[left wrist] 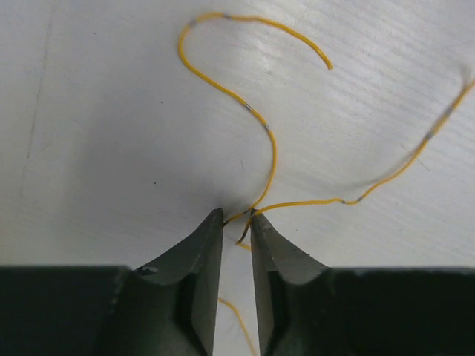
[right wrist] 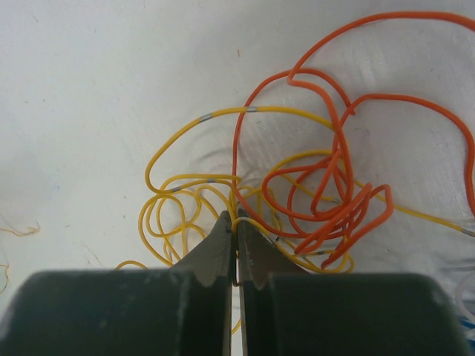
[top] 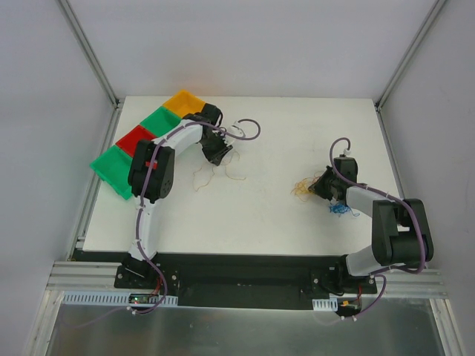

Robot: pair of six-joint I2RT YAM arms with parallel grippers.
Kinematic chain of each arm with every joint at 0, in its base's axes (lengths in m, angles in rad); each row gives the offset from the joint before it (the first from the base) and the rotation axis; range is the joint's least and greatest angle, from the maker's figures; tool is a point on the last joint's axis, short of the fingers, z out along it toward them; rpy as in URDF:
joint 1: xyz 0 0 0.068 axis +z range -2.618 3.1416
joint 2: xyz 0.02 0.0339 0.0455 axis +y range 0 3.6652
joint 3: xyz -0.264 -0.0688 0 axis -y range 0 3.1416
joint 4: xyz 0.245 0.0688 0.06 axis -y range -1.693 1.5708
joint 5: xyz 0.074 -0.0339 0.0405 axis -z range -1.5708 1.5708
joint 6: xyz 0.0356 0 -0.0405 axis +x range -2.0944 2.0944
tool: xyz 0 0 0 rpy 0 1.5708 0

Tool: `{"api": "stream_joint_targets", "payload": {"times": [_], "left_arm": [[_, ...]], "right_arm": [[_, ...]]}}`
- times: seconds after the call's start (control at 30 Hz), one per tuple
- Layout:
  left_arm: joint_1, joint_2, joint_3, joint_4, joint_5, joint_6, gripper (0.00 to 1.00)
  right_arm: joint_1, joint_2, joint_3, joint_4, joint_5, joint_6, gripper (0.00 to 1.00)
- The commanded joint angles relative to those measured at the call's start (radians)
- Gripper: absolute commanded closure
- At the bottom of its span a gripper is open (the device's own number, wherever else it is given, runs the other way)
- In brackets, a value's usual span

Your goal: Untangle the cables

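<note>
Overhead, white table [top: 252, 222], two arms reaching in from six o'clock. Left gripper [left wrist: 237, 215] out toward eleven o'clock, tips down on loose yellow cables [top: 214, 176]; jaws only narrowly apart, one yellow strand crossing the gap at the very tips, not clearly clamped. Right gripper [right wrist: 236, 219] toward three o'clock, jaws pressed together, pinching a yellow strand of the orange and yellow cable tangle [top: 301, 189]. Blue cable clump [top: 341, 211] just beside it, at five o'clock. Row of green, red and orange squares [top: 152, 119] at ten o'clock.
</note>
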Motion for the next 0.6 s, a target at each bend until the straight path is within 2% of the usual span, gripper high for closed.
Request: {"api": "stream_joint_targets", "payload": {"times": [0.0, 0.07, 0.23, 0.43, 0.57], "left_arm": [[-0.001, 0.007, -0.014, -0.075, 0.008, -0.001, 0.87], [-0.014, -0.03, -0.049, -0.075, -0.031, -0.009, 1.0], [-0.014, -0.177, -0.106, -0.024, -0.098, -0.12, 1.0], [0.0, -0.341, -0.13, 0.005, -0.171, -0.338, 1.0], [0.052, -0.454, -0.161, 0.048, -0.266, -0.481, 1.0]], "right_arm": [[-0.002, 0.004, 0.02, 0.001, -0.008, -0.011, 1.0], [-0.002, 0.004, 0.02, 0.004, -0.023, -0.002, 1.0], [-0.002, -0.016, 0.013, 0.003, -0.022, 0.001, 1.0], [0.001, -0.018, 0.01, 0.006, -0.024, 0.007, 1.0], [-0.001, -0.019, 0.011, 0.006, -0.03, 0.009, 1.0]]}}
